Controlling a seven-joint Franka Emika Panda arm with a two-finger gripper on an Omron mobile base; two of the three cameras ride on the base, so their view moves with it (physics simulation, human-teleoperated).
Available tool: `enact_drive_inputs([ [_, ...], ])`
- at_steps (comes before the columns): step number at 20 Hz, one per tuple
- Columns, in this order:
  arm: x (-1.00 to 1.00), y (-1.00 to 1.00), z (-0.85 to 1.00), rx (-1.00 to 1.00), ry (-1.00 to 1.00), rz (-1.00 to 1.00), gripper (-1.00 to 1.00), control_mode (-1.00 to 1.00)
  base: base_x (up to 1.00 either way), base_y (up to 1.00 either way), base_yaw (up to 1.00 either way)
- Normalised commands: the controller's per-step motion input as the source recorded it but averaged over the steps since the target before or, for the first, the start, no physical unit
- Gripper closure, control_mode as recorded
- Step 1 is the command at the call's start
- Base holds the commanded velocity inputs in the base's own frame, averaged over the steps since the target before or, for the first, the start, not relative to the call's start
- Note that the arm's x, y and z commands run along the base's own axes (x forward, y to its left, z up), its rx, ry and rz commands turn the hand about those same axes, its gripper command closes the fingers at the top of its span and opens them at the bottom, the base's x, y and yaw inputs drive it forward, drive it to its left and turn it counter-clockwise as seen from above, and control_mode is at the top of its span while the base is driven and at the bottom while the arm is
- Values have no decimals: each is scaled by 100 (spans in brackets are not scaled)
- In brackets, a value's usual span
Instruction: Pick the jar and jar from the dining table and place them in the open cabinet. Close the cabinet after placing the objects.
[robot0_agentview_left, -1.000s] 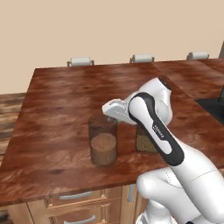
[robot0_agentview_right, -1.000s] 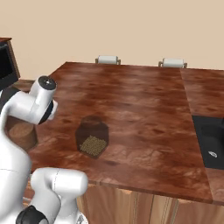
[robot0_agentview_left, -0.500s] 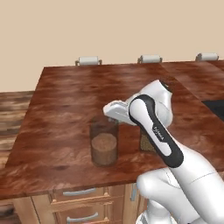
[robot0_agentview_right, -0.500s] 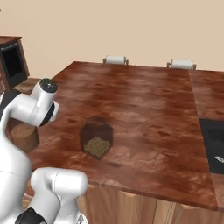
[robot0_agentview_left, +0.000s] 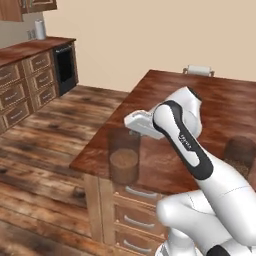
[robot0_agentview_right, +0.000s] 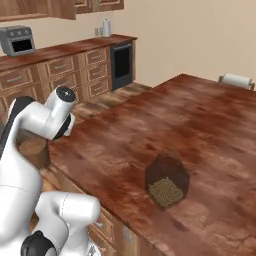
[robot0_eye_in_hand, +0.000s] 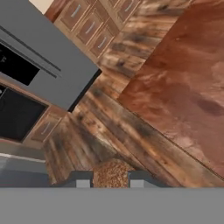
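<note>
My gripper (robot0_eye_in_hand: 110, 179) is shut on the slim jar (robot0_eye_in_hand: 111, 172), whose light-brown powder shows between the fingertips. In the left base view the slim jar (robot0_agentview_left: 123, 158) hangs under the hand (robot0_agentview_left: 141, 124) at the near corner of the dining table (robot0_agentview_left: 220, 100). The arm partly hides this jar (robot0_agentview_right: 34, 150) in the right base view. The wider jar (robot0_agentview_right: 167, 180) with olive-yellow pellets stands on the reddish-brown dining table (robot0_agentview_right: 200, 120); it also appears at the right edge (robot0_agentview_left: 240, 154). Mid-brown wall cabinets (robot0_agentview_left: 31, 5) show at the top left; I cannot tell whether a door is open.
A wood counter with drawers (robot0_agentview_left: 22, 90) and a dark oven (robot0_agentview_left: 65, 67) runs along the far wall, with a paper-towel roll (robot0_agentview_left: 40, 30) on it. A grey toaster oven (robot0_agentview_right: 17, 40) sits on that counter. A pale chair back (robot0_agentview_left: 200, 70) stands behind the table. Plank floor (robot0_agentview_left: 45, 165) lies between.
The whole picture has swung: the base has turned left, bringing the counter, oven and floor into view. The slim jar has stayed in the gripper; the wider jar stays on the table.
</note>
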Motion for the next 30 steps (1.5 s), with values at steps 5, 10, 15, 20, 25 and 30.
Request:
enact_drive_inputs([
  [5, 0, 0, 0, 0, 0, 0, 100, 100, 67, 100, -4],
  [10, 0, 0, 0, 0, 0, 0, 100, 100, 58, 100, -20],
  [15, 0, 0, 0, 0, 0, 0, 100, 100, 58, 100, -33],
  [20, 0, 0, 0, 0, 0, 0, 100, 100, 14, 100, -23],
  [25, 0, 0, 0, 0, 0, 0, 100, 100, 12, 100, -20],
  [30, 0, 0, 0, 0, 0, 0, 100, 100, 48, 100, -26],
])
